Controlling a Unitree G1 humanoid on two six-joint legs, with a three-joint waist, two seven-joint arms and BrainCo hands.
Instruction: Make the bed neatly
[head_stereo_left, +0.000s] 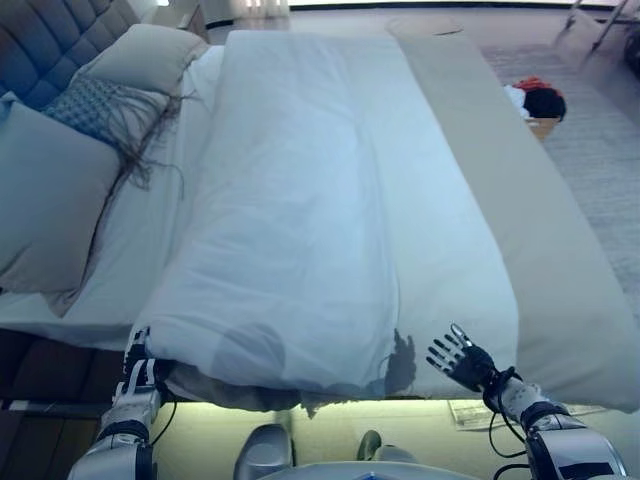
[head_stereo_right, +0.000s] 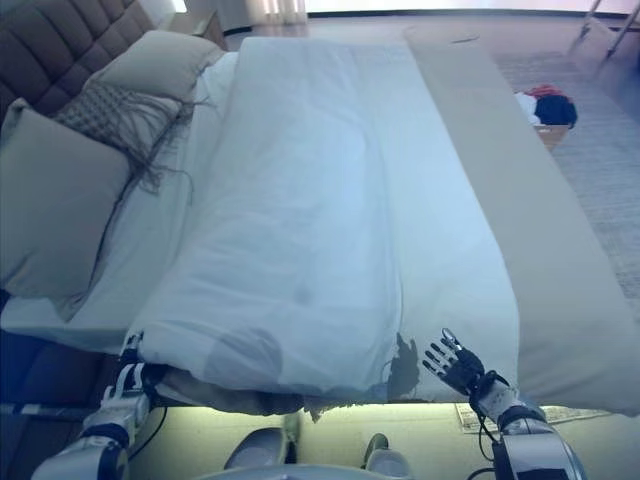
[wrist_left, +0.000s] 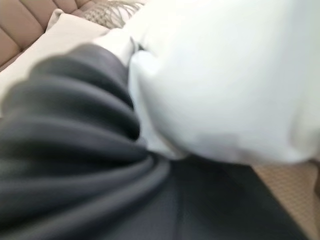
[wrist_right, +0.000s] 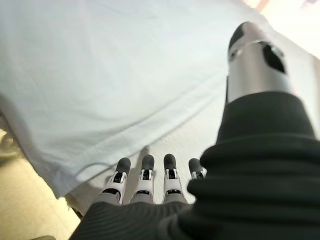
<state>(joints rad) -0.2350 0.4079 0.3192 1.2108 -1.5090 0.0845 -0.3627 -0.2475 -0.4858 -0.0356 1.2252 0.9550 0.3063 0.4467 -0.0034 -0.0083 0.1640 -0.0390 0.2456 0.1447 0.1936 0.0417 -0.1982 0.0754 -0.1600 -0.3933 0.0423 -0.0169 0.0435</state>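
Most of the bed (head_stereo_left: 560, 300) is already under the white duvet (head_stereo_left: 310, 200), whose near edge bunches at the robot's side — that hem wants an even pull from both corners. Left hand (head_stereo_left: 137, 372) sits at the near-left corner, fingers closed on the duvet. Right hand (head_stereo_left: 462, 360) hovers spread wide, holding nothing. Pillows (head_stereo_left: 55, 195) crowd the headboard (head_stereo_left: 45, 40) — a basket (head_stereo_left: 537, 105) sits well clear.
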